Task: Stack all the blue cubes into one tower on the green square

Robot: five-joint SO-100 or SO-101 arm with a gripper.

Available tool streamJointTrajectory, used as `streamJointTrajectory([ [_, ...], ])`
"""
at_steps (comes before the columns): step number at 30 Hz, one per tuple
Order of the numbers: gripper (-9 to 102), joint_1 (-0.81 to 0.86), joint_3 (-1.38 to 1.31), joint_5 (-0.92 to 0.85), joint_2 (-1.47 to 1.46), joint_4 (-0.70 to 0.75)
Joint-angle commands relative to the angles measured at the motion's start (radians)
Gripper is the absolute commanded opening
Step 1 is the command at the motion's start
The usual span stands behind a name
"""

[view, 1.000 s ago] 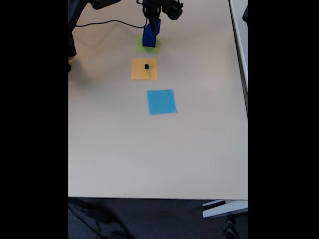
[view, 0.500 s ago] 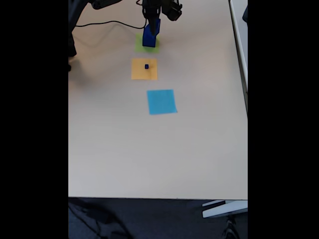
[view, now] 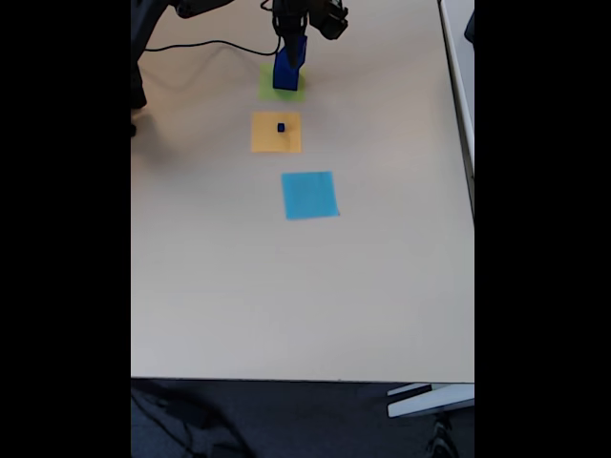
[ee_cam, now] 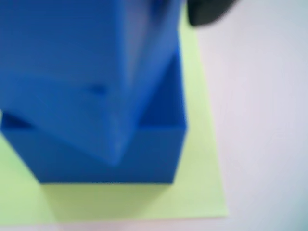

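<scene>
Cubes (ee_cam: 106,149) sit stacked on the green square (ee_cam: 202,183), the upper cube (ee_cam: 72,72) skewed; a tiny cube (view: 282,127) waits on the orange square (view: 276,141) nearby. Jaw state I cannot tell. Rigid, light, probably slick: grip opposite flat faces.

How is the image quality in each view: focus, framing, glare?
Wrist view: soft and out of focus, the blue cubes too close, edges smeared over the green square. Fixed view: sharp enough but distant, black side bars, even daylight, no glare on the table.
</scene>
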Motion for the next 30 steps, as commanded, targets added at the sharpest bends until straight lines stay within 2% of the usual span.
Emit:
streamJointTrajectory([
  [1,29,0.005,-0.006,-0.006,0.021,0.015],
  [30,26,0.014,-0.040,-0.080,0.000,0.057],
])
